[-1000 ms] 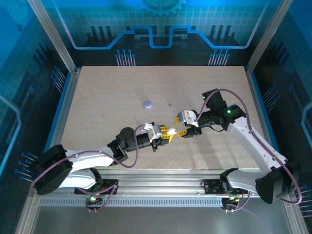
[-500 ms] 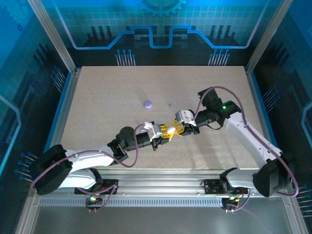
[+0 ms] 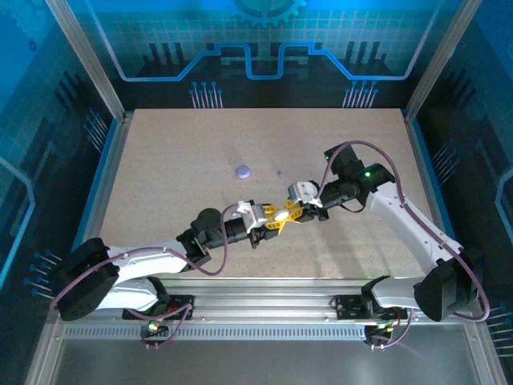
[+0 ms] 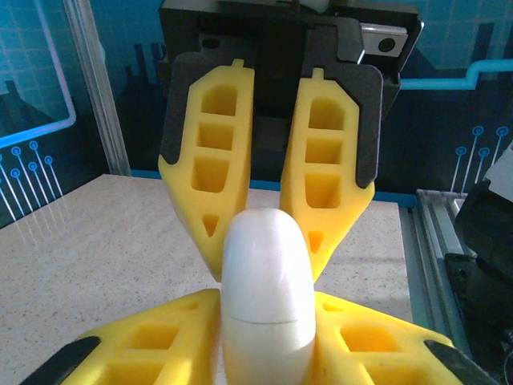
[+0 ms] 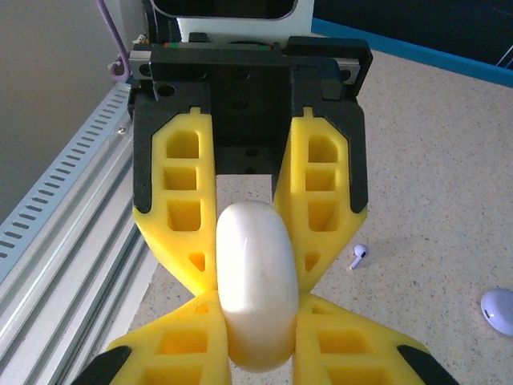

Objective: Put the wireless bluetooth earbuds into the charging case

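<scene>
A smooth white charging case [image 3: 281, 215] with a seam round its middle hangs above the table's centre, pinched from both sides. My left gripper [image 3: 272, 218] holds its near end, yellow fingers [image 4: 152, 337] pressed on both flanks. My right gripper [image 3: 290, 212] is shut on the other end, its fingers [image 5: 172, 345] tight against the case [image 5: 255, 289]. In the left wrist view the case [image 4: 267, 289] stands upright between the two pairs of fingers. One tiny lavender earbud [image 3: 279, 172] lies on the table beyond the grippers, also seen in the right wrist view as the earbud [image 5: 358, 256].
A round lavender pebble-like piece [image 3: 244, 171] rests left of the earbud; its edge shows as the lavender piece [image 5: 498, 311]. Metal rails [image 3: 264, 309] run along the near edge, and a blue frame [image 3: 104, 176] borders the speckled tabletop.
My right gripper moved left onto the case held by the left gripper and closed on it. The left arm stayed in place.
</scene>
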Robot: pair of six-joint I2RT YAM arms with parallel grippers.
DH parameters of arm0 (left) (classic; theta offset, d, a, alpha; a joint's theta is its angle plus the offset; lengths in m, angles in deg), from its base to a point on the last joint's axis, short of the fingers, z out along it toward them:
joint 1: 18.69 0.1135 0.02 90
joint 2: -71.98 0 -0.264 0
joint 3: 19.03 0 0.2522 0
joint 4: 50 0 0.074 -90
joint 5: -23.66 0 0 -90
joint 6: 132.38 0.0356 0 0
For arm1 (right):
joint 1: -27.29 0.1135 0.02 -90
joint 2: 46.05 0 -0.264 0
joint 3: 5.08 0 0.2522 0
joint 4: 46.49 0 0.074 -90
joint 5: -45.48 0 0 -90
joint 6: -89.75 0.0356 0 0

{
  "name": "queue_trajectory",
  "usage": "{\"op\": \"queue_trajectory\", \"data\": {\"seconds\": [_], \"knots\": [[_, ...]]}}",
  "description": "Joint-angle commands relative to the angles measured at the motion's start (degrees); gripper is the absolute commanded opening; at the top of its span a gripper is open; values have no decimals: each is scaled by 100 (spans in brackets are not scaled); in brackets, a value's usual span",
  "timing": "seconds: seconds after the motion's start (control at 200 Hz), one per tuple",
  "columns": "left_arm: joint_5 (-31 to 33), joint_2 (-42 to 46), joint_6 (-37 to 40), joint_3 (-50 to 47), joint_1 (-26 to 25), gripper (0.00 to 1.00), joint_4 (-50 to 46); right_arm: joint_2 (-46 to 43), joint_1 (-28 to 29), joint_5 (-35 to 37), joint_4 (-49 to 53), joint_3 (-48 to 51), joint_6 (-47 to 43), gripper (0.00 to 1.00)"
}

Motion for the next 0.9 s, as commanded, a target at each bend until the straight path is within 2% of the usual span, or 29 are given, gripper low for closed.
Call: {"op": "queue_trajectory", "data": {"seconds": [0.0,0.115,0.305,0.485,0.675,0.895], "knots": [[64,42,78,-5,-2,41,194,21,88,62,381,-182,-158,13],[153,57,56,-66,-2,54,244,7,29,153,537,-219,-163,12],[263,101,16,-177,-2,60,258,75,-180,307,684,-262,-99,12],[520,231,43,-287,-2,64,31,460,-399,755,1058,-448,-7,13],[937,462,218,-102,7,66,-1002,987,-648,1395,1460,-665,203,15],[1264,760,191,-77,60,67,-1645,1729,-1049,1902,1639,-1063,842,16]]}}
